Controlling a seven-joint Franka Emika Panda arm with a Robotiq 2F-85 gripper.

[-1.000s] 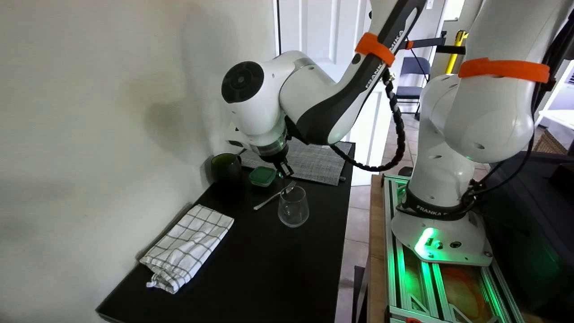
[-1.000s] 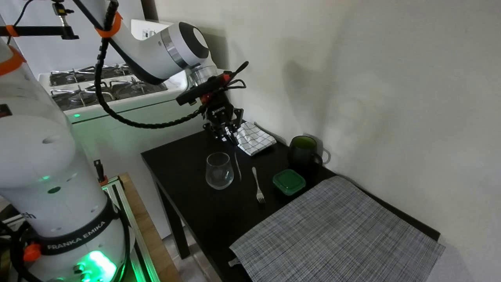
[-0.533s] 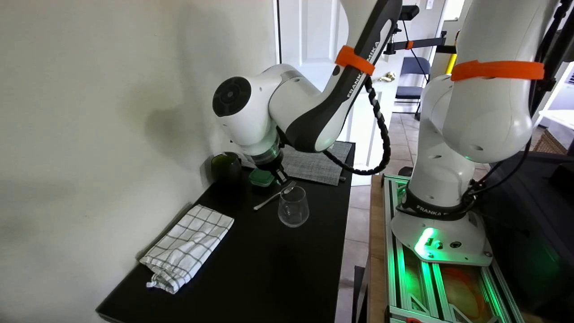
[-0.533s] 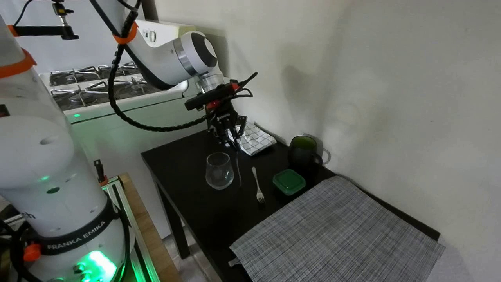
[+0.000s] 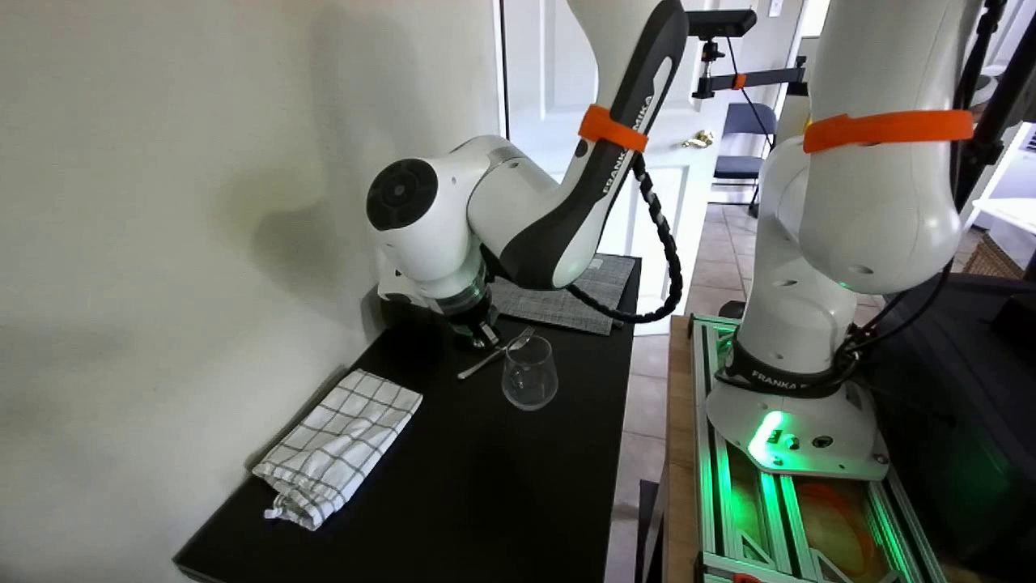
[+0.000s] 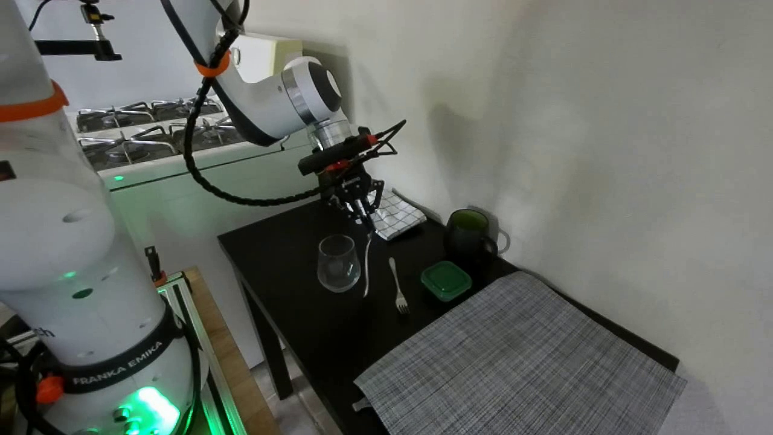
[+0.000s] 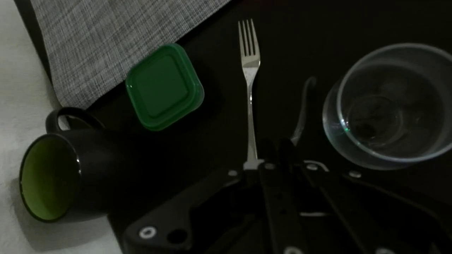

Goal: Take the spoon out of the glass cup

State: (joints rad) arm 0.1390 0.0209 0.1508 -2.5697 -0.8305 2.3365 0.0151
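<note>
- One arm [image 6: 54, 223], rising at far left in an exterior view: forearm [image 6: 256, 109] sloping down to the right, wrist [image 6: 332, 130] bent, its end pointing obliquely downward over the black desk [image 6: 344, 338].
- The glass cup [image 6: 338, 264], upright on the desk, clear and wide-bellied.
- The claw [image 6: 368, 228], tilted, above the desk; its jaws are pressed together, pinching the spoon [image 6: 366, 266] by the upper end.
- That spoon, outside the glass cup and near it, hanging steeply below the claw, lower end curved; whether this end meets the desk cannot be told.
- A checked cloth [image 6: 395, 216], folded, lying beyond the claw.
- A fork [image 6: 398, 290], flat on the desk, apart from the spoon; in the wrist view the spoon shows dimly between fork and glass cup.
- A green container [image 6: 445, 280], lidded, right of the fork and near the mug [image 6: 465, 240].
- The mug, dark outside, green within, upright beside the wall [image 6: 604, 151].
- A grey woven placemat [image 6: 525, 362], over the near right part of the desk.
</note>
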